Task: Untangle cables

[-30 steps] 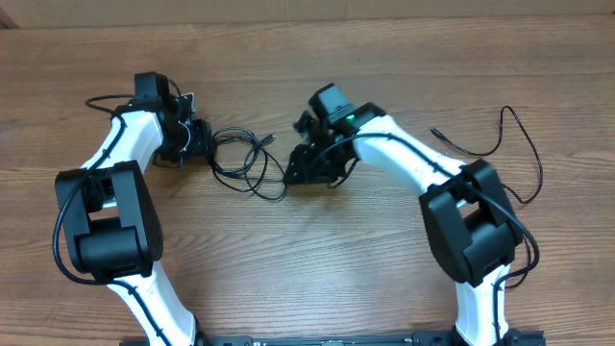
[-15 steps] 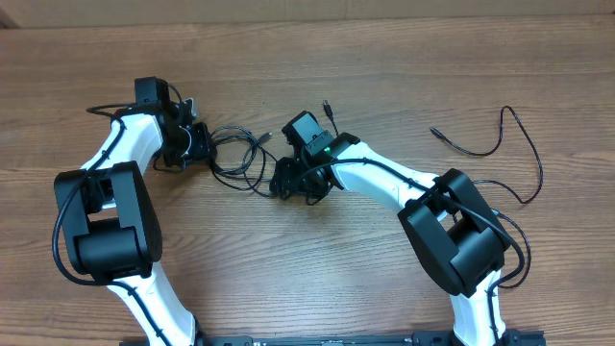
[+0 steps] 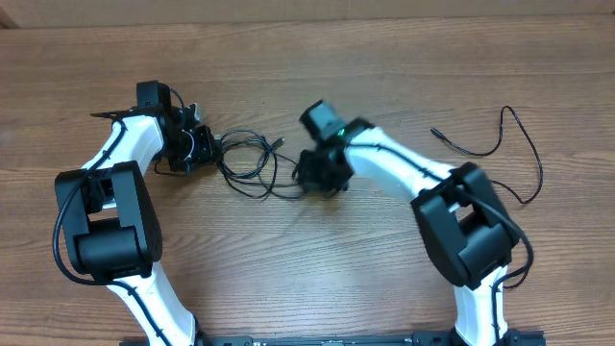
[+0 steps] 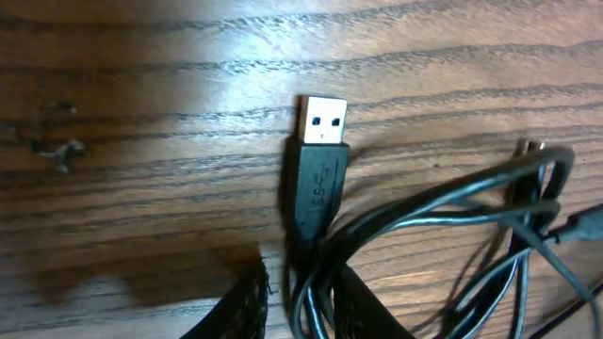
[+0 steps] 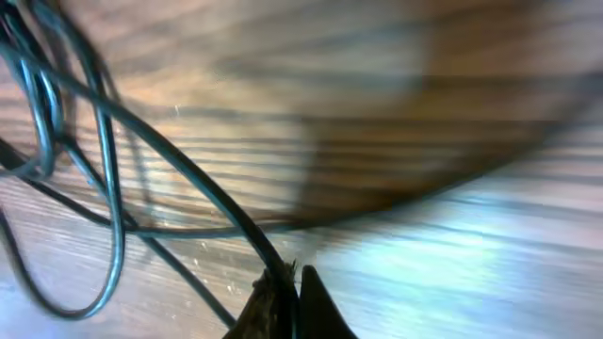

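- Two grips are in place. The left fingers (image 4: 247, 306) clench the cords just behind the plug (image 4: 320, 141), and the right fingers (image 5: 316, 311) are pinched tight on one strand (image 5: 188, 179) where it leaves the loops.
- Between them the tangle (image 3: 248, 165) lies on the tabletop (image 3: 317, 279), with its loops crossing one another close to the left fingers.
- To do this step well, I judge that the left side should act as the anchor. The right side should draw its strand away slowly and low along the tabletop, so the loops slide open rather than cinch.
- Pulling should stop if a crossing tightens; a regrasp nearer that crossing would serve better than more force.
- The plug could snag on a loop as the cords move, so it wants watching.
- One more cable (image 3: 471, 152) lies well apart at the right, free of the tangle.
- No container shows in any view; the cables lie on the bare tabletop.
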